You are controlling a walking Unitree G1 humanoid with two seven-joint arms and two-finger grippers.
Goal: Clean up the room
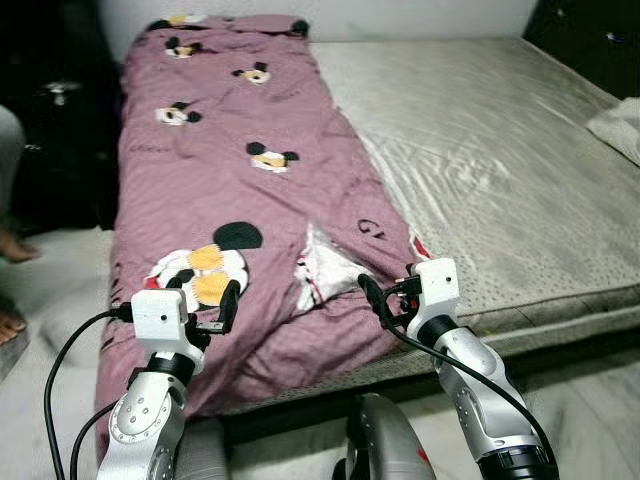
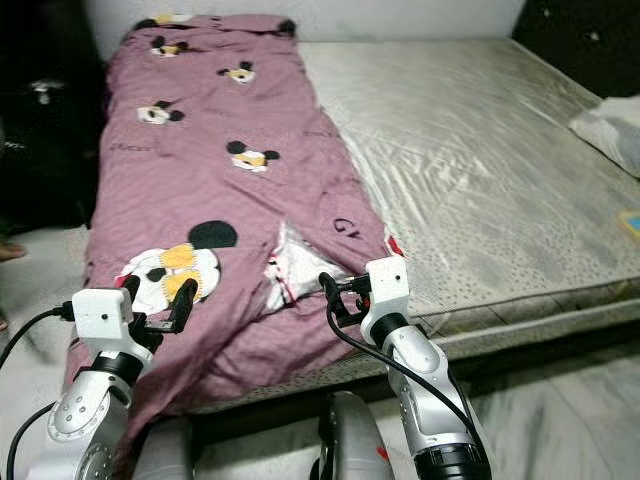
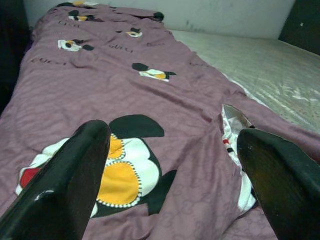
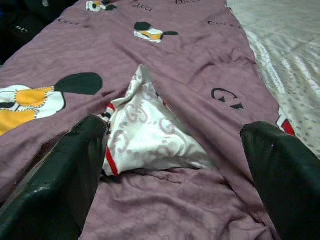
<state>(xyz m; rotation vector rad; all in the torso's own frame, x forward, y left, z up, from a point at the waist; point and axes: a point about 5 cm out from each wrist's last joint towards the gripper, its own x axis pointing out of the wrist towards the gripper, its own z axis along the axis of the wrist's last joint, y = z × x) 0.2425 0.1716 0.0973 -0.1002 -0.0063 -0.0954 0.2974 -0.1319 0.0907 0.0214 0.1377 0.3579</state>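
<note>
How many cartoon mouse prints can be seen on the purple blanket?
6 on the blanket: one at the top edge, then, and the large one near the foot. Folds may hide more.

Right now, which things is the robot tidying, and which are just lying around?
For the job:
blanket
white fold
left hand, open
right hand, open

Just there:
mattress
pillow
someone's foot
</note>
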